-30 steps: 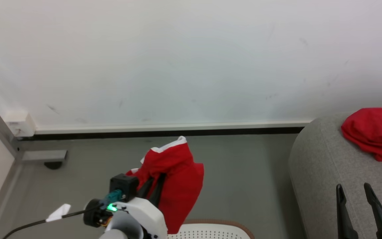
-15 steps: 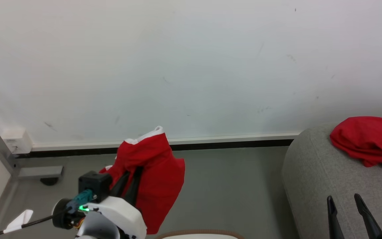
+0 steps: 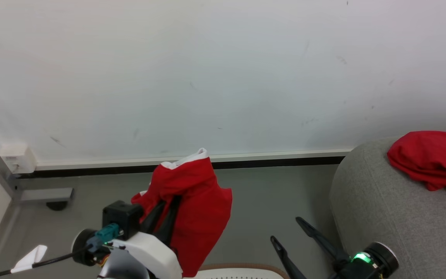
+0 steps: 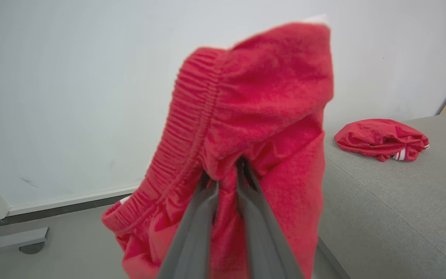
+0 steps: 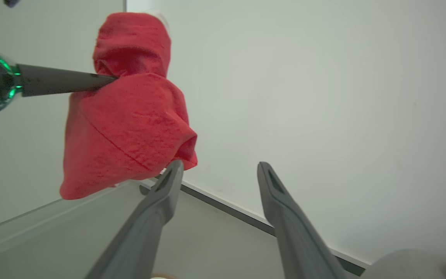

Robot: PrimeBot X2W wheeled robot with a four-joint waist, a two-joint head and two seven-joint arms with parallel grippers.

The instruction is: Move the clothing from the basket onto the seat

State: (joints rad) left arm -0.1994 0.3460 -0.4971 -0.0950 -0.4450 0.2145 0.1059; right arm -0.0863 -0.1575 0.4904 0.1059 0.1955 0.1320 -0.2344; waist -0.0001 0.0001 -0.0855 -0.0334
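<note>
My left gripper point(image 3: 170, 202) is shut on a piece of the clothing point(image 3: 198, 201), a red garment with white trim that hangs in the air above the grey floor. The left wrist view has both fingers pinched into the garment's point(image 4: 261, 89) folds below its ribbed waistband. A strip of the basket's brown rim point(image 3: 242, 267) runs along the bottom edge, below the garment. The grey seat point(image 3: 381, 209) stands at the right with another red garment point(image 3: 428, 159) lying on it. Beside the seat's left edge, my right gripper point(image 3: 285, 228) is open and holds nothing, its fingers point(image 5: 161, 201) pointing toward the hanging garment point(image 5: 130, 128).
A white wall with a dark baseboard point(image 3: 277, 161) runs behind everything. A metal frame leg with a foot point(image 3: 45, 193) and a small white box point(image 3: 16, 157) sit at the far left. Grey floor lies between the frame and the seat.
My right gripper has swung left from over the seat's front to the floor beside the seat, now tilted toward the garment. The left gripper with its garment has shifted slightly right.
</note>
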